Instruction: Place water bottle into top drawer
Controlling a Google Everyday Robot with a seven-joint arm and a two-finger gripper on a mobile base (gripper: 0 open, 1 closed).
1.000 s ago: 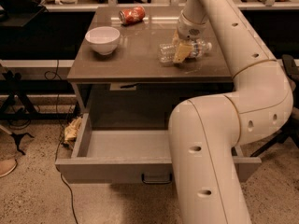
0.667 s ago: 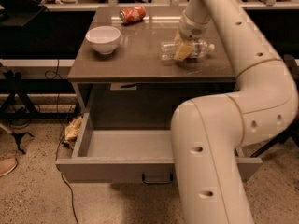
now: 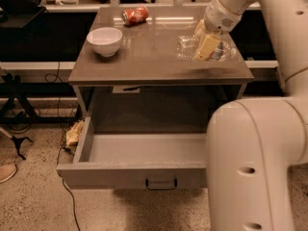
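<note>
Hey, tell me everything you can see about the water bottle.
The water bottle is small and made of clear, crinkled-looking plastic that catches glints of light. It is held on its side just above the right part of the table top, running roughly left to right. The gripper is down over its middle and hides part of it; it grips the bottle. The bottle is not in the top drawer, which stands pulled open below.
</note>
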